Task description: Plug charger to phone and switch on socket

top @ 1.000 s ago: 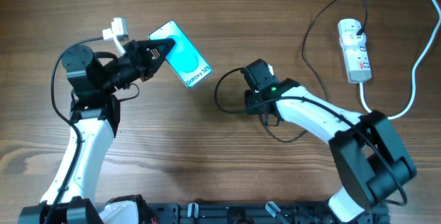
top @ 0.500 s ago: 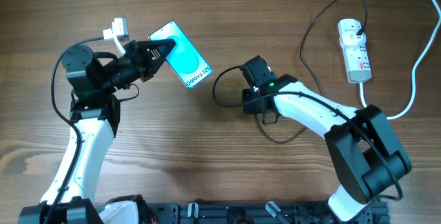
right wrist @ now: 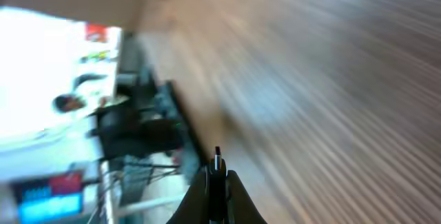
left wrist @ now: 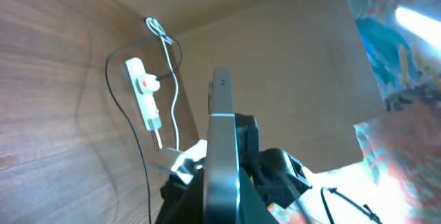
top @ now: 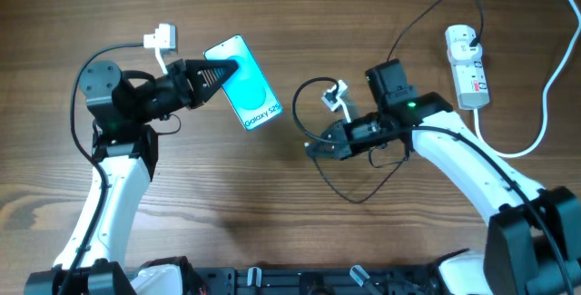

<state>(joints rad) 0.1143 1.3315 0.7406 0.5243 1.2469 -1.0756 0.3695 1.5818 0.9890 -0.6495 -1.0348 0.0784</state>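
Right gripper (right wrist: 215, 186) is pinched narrow on the charger (right wrist: 218, 160), with the plug tip poking out past my fingertips. Left gripper (top: 211, 75) is clamped on one end of the phone (top: 247, 91), screen up, around 10 o'clock from the right one. The socket (top: 467, 66) sits out at 2 o'clock, well apart.

Brown wood-grain table (top: 272, 231); plain beige wall (left wrist: 289, 65) beyond table edge.
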